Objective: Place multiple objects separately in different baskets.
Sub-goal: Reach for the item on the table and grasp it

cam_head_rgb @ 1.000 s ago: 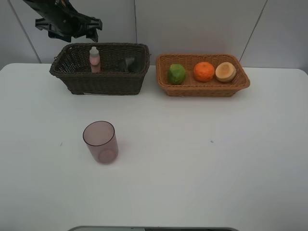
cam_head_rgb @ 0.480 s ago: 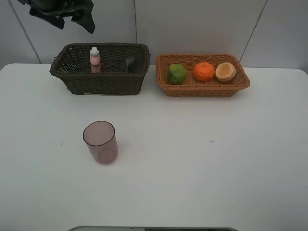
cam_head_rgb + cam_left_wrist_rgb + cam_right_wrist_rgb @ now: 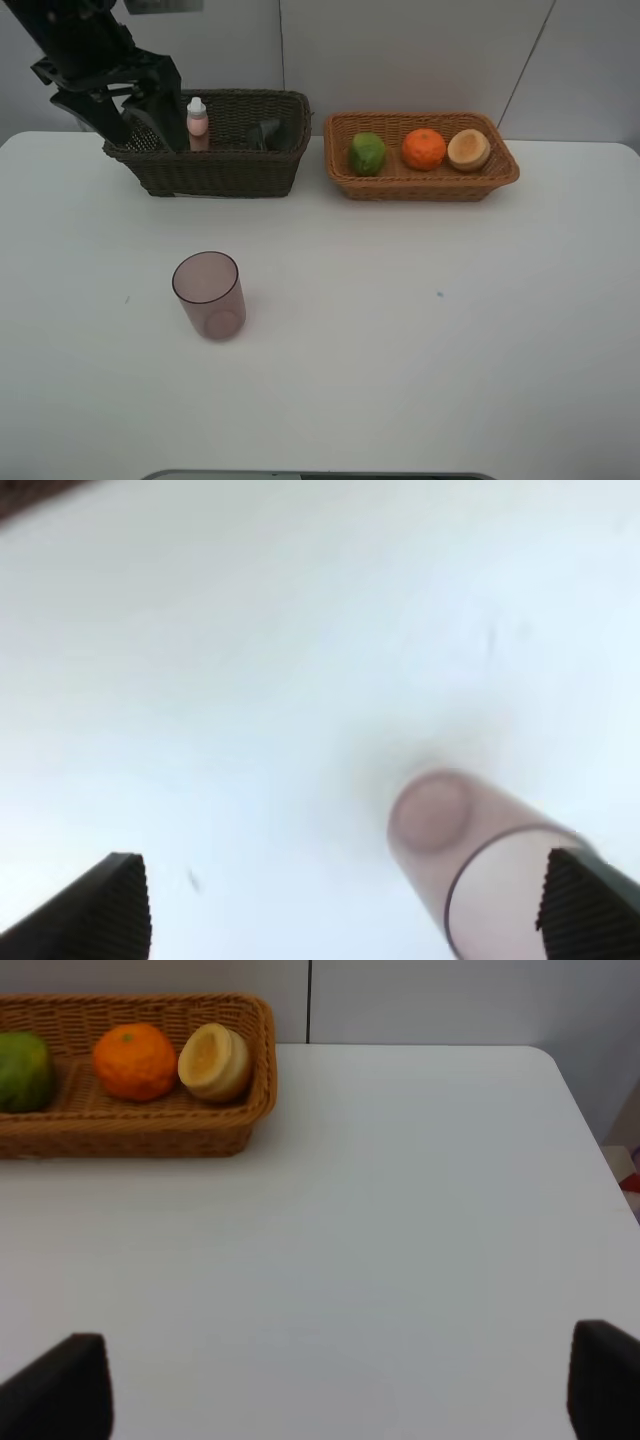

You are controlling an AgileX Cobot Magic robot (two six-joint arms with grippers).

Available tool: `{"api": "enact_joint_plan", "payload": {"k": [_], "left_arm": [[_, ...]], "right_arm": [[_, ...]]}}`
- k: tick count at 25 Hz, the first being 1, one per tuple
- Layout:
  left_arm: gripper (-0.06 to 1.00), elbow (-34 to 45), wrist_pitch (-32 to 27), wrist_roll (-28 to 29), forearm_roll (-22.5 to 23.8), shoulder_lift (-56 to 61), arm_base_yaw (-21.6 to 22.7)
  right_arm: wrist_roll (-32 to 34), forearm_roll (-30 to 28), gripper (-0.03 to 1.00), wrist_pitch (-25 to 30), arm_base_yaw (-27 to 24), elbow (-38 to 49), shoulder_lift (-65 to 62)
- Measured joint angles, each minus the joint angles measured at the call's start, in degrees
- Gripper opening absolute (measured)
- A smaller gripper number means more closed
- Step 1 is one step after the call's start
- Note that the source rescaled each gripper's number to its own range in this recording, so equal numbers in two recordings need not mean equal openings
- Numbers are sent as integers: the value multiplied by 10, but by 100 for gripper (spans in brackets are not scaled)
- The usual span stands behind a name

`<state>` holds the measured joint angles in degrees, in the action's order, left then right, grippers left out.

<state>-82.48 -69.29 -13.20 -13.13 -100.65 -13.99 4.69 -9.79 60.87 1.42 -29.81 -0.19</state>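
Note:
A translucent mauve cup (image 3: 208, 294) stands upright on the white table, also in the left wrist view (image 3: 480, 860). The dark brown basket (image 3: 230, 170) holds a pink white-capped bottle (image 3: 197, 124) and a dark grey bottle (image 3: 270, 132). The orange-tan basket (image 3: 430, 185) holds a green fruit (image 3: 367, 153), an orange mandarin (image 3: 424, 148) and a round fruit showing a pale tan face (image 3: 468, 149). My left gripper (image 3: 145, 122) is open and empty at the dark basket's left end, a short way behind and above the cup. My right gripper (image 3: 335, 1390) is open and empty over bare table.
The white table (image 3: 420, 330) runs wide in front of both baskets. A grey wall stands right behind the baskets. The right wrist view shows the tan basket (image 3: 130, 1130) and the table's right edge (image 3: 590, 1130).
My left arm rose from above the dark basket, then swung down to its left end with the gripper pointing downward. The cup, bottles and fruits have not moved.

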Motion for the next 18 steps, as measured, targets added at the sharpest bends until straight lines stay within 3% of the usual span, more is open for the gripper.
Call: {"api": "enact_joint_plan", "payload": {"k": [5,11,18], "left_arm": [[100,55,26,-6,6,24,-46],[100,64,35,-6,17,26,-110],[100,96,40,-6,66,26,-137]], "right_arm": [[0,0,92,0,0,0,0],[0,0,92,0,0,0,0],[0,0,92,0,0,0,0]]}}
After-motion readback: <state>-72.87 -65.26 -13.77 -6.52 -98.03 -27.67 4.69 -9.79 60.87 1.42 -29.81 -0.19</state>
